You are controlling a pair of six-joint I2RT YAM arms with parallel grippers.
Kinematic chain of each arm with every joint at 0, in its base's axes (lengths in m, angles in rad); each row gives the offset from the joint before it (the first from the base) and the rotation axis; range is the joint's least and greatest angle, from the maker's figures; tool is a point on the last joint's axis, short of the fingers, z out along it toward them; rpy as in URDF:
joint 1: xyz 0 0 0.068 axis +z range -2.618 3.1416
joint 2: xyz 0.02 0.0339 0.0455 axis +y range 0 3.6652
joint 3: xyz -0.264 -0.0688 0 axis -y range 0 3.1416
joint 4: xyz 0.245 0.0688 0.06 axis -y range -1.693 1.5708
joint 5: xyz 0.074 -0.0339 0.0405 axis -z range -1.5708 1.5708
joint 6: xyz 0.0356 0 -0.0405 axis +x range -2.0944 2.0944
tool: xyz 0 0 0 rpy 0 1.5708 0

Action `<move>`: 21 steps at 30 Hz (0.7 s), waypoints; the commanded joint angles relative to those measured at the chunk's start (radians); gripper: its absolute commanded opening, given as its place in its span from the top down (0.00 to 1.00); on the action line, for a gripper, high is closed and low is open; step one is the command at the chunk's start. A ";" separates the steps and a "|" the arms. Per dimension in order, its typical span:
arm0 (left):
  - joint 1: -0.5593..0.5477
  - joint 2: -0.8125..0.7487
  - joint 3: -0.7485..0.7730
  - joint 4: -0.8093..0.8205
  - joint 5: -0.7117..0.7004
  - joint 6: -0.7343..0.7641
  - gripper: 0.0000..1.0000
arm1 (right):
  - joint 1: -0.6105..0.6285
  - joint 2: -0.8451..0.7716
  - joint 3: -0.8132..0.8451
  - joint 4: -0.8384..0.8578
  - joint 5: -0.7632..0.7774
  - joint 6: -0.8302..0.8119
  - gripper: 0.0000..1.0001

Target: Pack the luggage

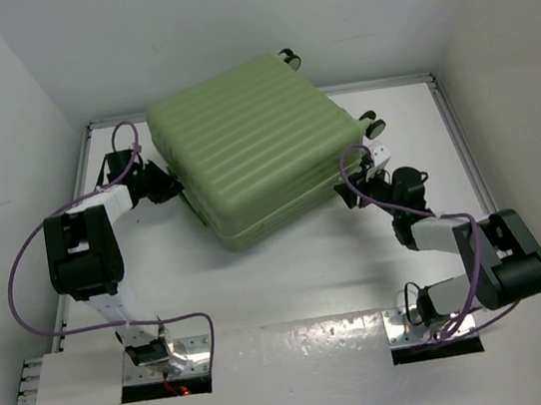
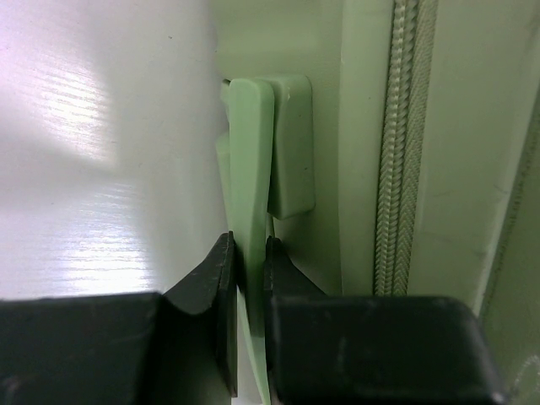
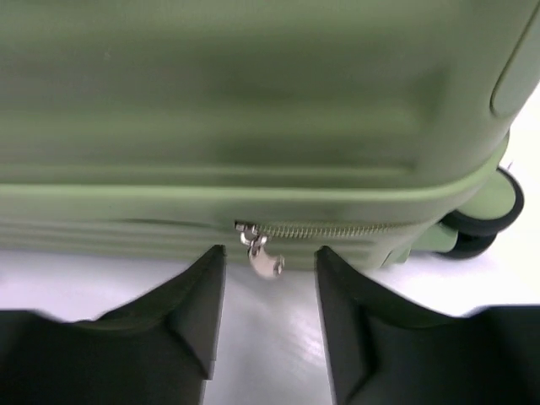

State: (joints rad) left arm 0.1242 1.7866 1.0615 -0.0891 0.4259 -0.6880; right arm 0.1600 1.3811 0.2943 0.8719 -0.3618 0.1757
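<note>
The light-green ribbed luggage [image 1: 255, 149] lies closed and flat on the white table, black wheels at its right side. My left gripper [image 1: 170, 187] is at its left side, shut on the thin green handle strap [image 2: 251, 169], which shows between the black fingers [image 2: 218, 287] in the left wrist view. My right gripper [image 1: 350, 191] is open at the right front side. In the right wrist view the metal zipper pull [image 3: 263, 258] hangs from the zipper line just ahead of the gap between my fingers [image 3: 202, 295], not touched.
The zipper track [image 2: 396, 152] runs along the shell beside the handle mount. A black wheel [image 3: 485, 221] shows at the right of the right wrist view. White walls close the table at the back and both sides.
</note>
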 commanded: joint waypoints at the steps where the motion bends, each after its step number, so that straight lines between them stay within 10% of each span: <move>1: 0.012 0.080 -0.066 -0.104 -0.104 0.048 1.00 | 0.010 0.024 0.051 0.079 0.004 -0.053 0.55; 13: 0.022 0.080 -0.066 -0.104 -0.104 0.058 1.00 | 0.013 0.045 0.071 0.119 -0.097 -0.027 0.98; 21: 0.078 0.080 -0.066 -0.133 -0.127 0.088 1.00 | -0.003 0.032 0.092 0.021 -0.003 -0.054 1.00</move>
State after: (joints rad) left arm 0.1345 1.7870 1.0599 -0.0883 0.4328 -0.6796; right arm 0.1650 1.4322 0.3332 0.8738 -0.4000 0.1463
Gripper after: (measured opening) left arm 0.133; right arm 0.003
